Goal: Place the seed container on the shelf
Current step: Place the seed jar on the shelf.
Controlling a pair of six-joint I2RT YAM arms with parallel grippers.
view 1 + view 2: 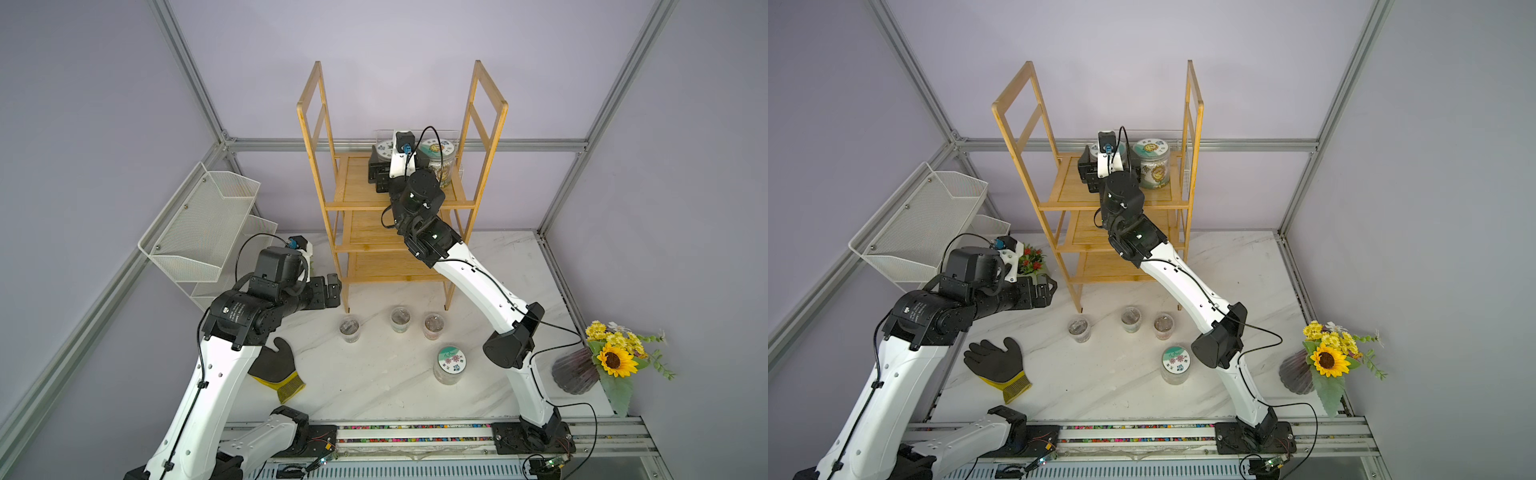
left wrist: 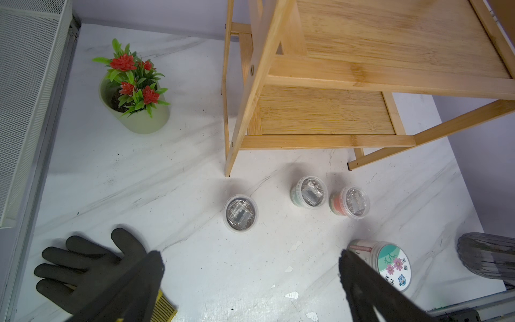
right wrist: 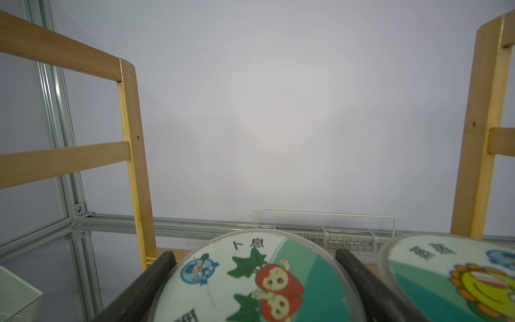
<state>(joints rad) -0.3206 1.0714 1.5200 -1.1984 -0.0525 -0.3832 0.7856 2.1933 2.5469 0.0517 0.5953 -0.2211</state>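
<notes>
The seed container point(image 3: 250, 278), a clear jar with a strawberry-picture lid, stands on the top tier of the bamboo shelf point(image 1: 399, 203) point(image 1: 1113, 204). My right gripper point(image 3: 255, 256) is shut on it, one black finger against each side of the lid. In a top view only a sliver of that lid point(image 1: 384, 148) shows beside the right wrist. A second jar point(image 1: 436, 160) point(image 3: 446, 278) with a sunflower lid stands right next to it on the same tier. My left gripper point(image 1: 332, 286) point(image 2: 250, 258) hovers open and empty over the table, left of the shelf's front leg.
On the marble table stand a flower-lidded jar point(image 1: 451, 363) and three small clear cups point(image 1: 401, 319). A black glove point(image 1: 996, 361) lies near the left arm. There is a potted red plant point(image 2: 133, 92), a white wire basket point(image 1: 199, 232) and a sunflower vase point(image 1: 582, 370).
</notes>
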